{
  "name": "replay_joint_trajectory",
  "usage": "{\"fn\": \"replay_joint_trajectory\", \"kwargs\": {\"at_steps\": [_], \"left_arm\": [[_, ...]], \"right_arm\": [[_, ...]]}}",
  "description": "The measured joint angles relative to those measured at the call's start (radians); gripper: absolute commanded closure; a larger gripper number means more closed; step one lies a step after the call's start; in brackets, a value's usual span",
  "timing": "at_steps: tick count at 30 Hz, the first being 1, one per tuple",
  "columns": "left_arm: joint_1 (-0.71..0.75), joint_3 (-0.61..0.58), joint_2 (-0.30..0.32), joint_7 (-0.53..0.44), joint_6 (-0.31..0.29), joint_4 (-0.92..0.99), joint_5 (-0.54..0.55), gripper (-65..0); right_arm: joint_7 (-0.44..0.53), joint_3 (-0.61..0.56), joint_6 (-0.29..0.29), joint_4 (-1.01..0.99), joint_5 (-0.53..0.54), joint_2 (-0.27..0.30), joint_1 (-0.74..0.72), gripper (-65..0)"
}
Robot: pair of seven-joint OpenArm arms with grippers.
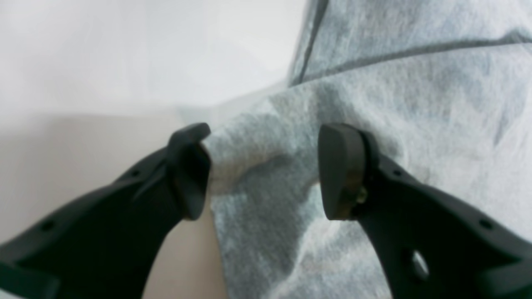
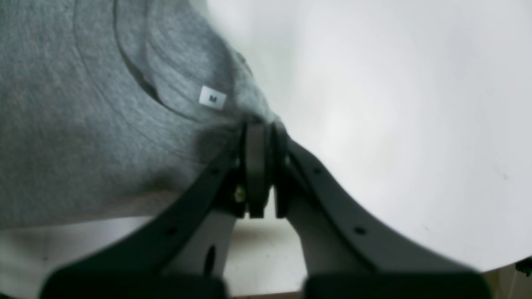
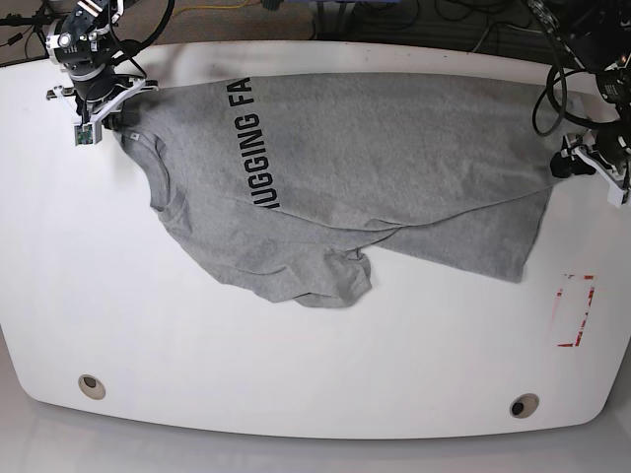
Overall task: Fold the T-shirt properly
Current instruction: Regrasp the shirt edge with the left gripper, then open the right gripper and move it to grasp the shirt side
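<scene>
The heather-grey T-shirt lies spread across the white table, black lettering face up and one sleeve bunched toward the front. At the view's left end, my right gripper is shut on the shoulder edge beside the ribbed neck. The right wrist view shows that gripper pinching the T-shirt close to a small white size label. My left gripper is at the hem corner on the right. Its jaws stand apart around a raised fold of the T-shirt.
A red rectangular outline is marked on the table near the right edge. Two round holes sit near the front edge. Cables run behind the table's back edge.
</scene>
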State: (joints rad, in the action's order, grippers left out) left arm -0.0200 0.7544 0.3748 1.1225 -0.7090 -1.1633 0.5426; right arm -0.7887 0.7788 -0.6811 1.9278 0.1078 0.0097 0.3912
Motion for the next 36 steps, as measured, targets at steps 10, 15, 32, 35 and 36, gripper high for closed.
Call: {"fn": "replay_joint_trajectory", "kwargs": {"at_steps": [10,15,32,35,36], "left_arm": [[0.001,0.0,0.002,0.014,0.005,0.001,-0.03,-1.1],[-0.01,0.0,0.0,0.031,0.005,0.005,-0.031,0.0],[-0.015,0.0,0.0,0.039,0.005,0.005,-0.037,0.0],[-0.015,0.0,0.0,0.039,0.005,0.005,-0.036,0.0],[-0.015,0.0,0.0,0.039,0.005,0.005,-0.035,0.0]], "right_arm": [[0.0,-0.015,0.001,0.0,0.001,-0.001,0.0,-1.4],[0.0,-0.014,0.001,0.0,0.001,-0.001,0.0,-23.5],[-0.005,-0.01,0.0,0.034,0.057,0.002,-0.059,-50.4],[-0.006,-0.013,0.0,0.032,0.057,0.014,-0.117,-50.3],[-0.001,-0.015,0.0,0.027,0.06,0.021,-0.135,-50.3]]}}
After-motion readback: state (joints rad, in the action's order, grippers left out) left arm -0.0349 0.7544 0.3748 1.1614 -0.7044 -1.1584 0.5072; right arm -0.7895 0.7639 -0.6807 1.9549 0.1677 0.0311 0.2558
